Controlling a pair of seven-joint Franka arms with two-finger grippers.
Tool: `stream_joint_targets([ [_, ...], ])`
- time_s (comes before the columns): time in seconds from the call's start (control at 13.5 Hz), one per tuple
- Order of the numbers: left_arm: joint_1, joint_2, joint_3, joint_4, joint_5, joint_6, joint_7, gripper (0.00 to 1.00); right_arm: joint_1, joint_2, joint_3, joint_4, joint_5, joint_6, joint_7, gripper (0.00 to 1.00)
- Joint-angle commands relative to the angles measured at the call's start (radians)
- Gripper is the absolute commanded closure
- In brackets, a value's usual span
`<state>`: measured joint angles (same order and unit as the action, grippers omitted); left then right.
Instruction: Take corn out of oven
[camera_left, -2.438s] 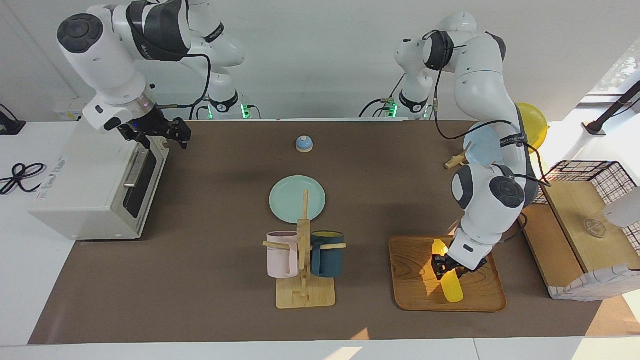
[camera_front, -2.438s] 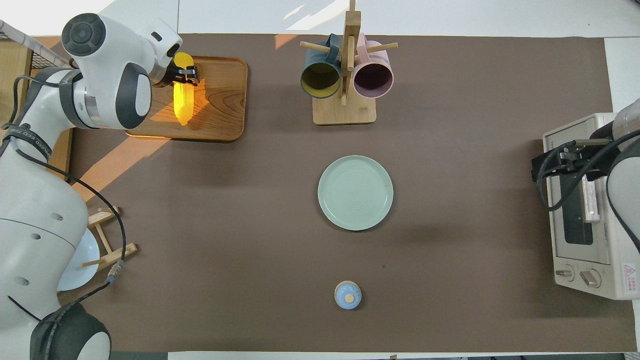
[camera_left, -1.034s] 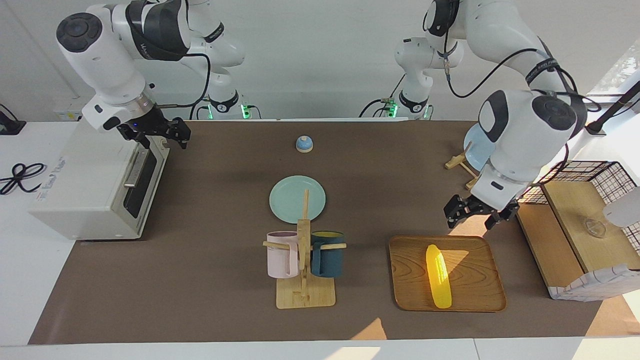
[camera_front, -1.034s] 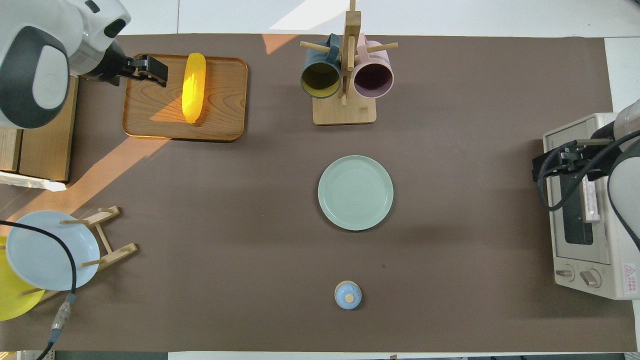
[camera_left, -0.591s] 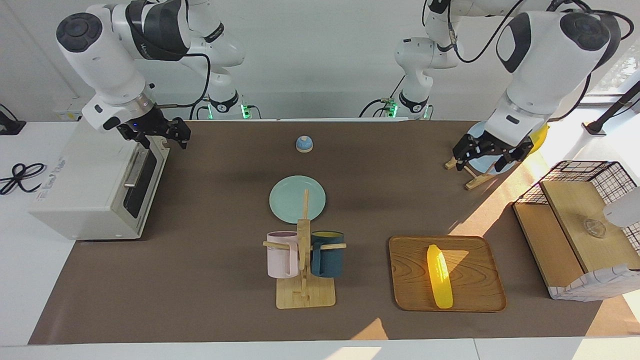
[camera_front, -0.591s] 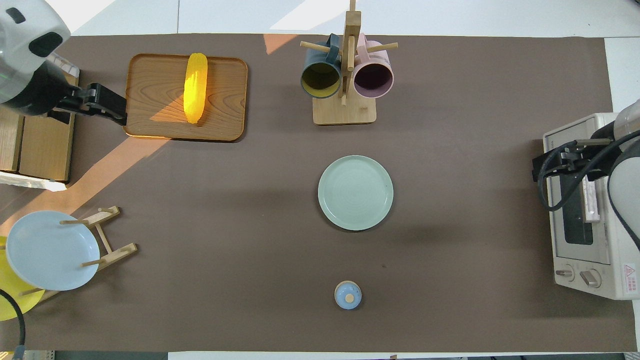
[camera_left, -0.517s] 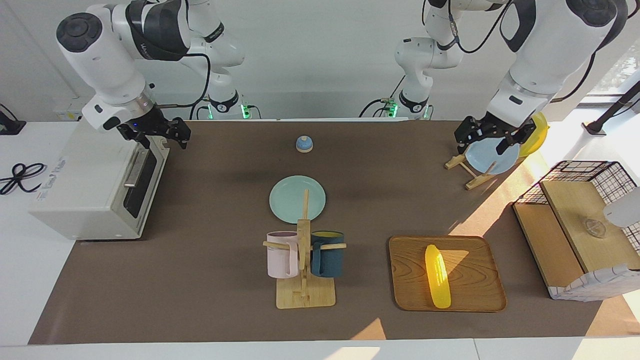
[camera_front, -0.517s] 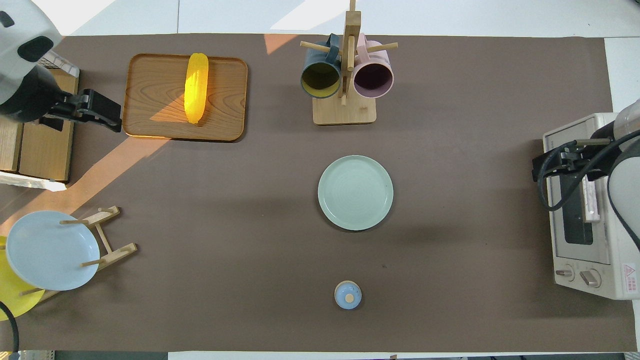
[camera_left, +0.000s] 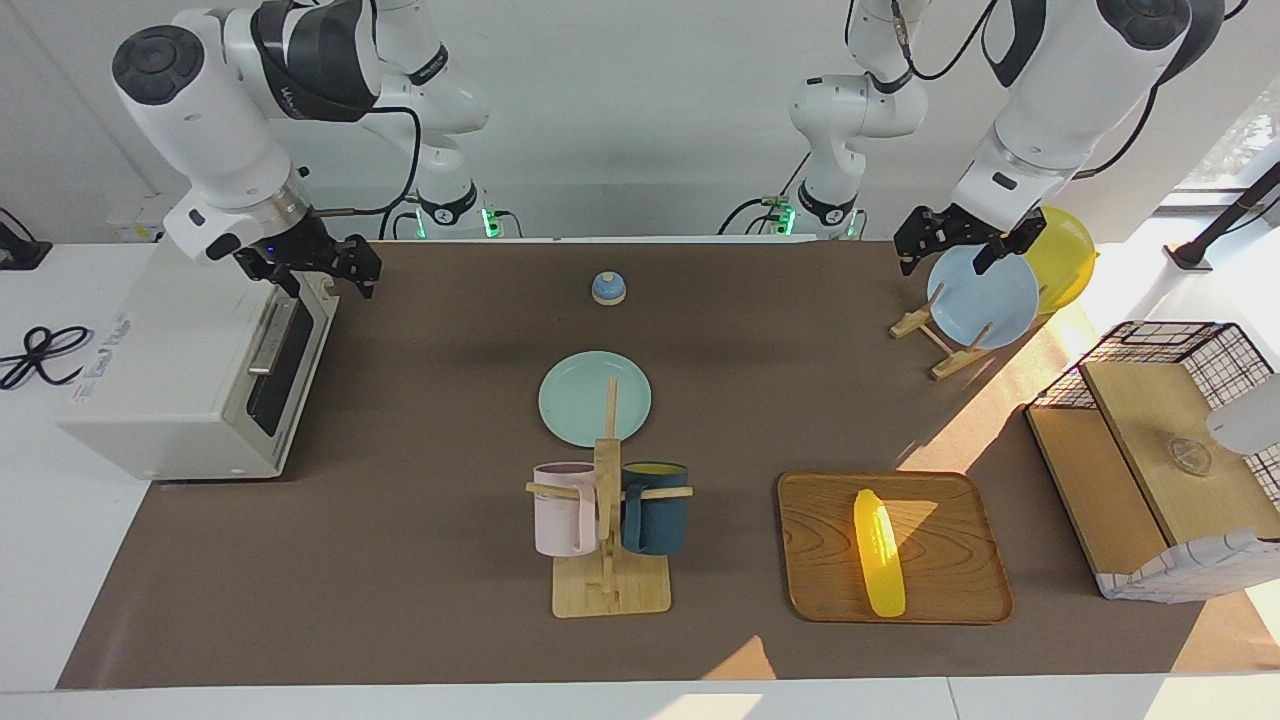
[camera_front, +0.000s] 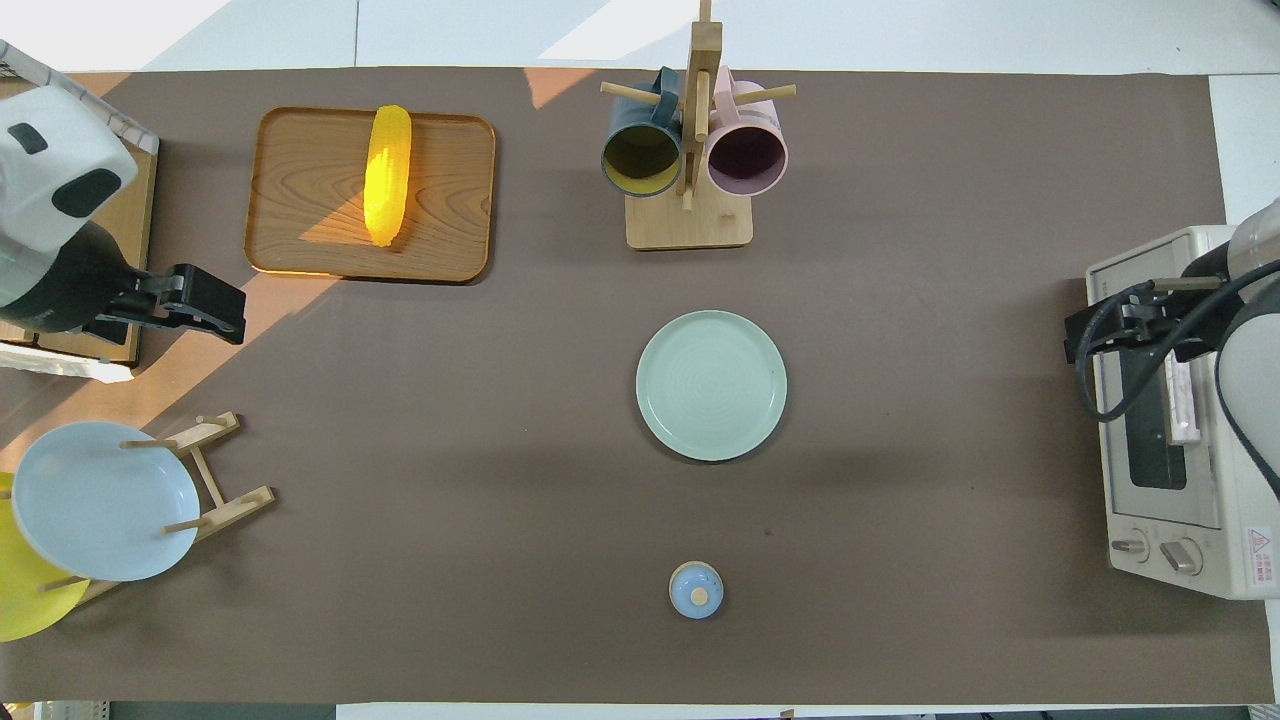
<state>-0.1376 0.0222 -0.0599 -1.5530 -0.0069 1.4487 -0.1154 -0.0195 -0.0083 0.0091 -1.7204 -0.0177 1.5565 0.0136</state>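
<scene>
Hanging high between the tray and the blue plate (camera_left: 983, 296) in its wooden rack, the left gripper (camera_left: 955, 243) shows jaws spread wide and nothing between them. Off at the right arm's end, the right gripper (camera_left: 318, 266) waits above the oven (camera_left: 190, 370), jaws apart and empty too (the oven door is shut). And the corn (camera_left: 878, 551)? It's lying flat on the wooden tray (camera_left: 950, 590), beside the mug rack (camera_left: 608, 560), well clear of both grippers.
</scene>
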Motion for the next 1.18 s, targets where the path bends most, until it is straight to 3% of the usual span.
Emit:
stream_joint_targets([
  [0.0,-0.003,-0.071,-0.003,-0.104,-0.022,0.062,-0.006,0.00,-0.010,-0.021,0.003,-0.018,0.022,0.002,-0.001,0.00],
  [0.22,-0.008,-0.083,-0.005,-0.098,-0.071,0.082,-0.007,0.00,-0.011,-0.021,0.003,-0.018,0.022,0.002,0.000,0.00],
  [1.11,0.000,-0.093,-0.028,-0.073,-0.015,0.070,0.025,0.00,-0.011,-0.021,0.003,-0.018,0.022,0.000,0.000,0.00],
])
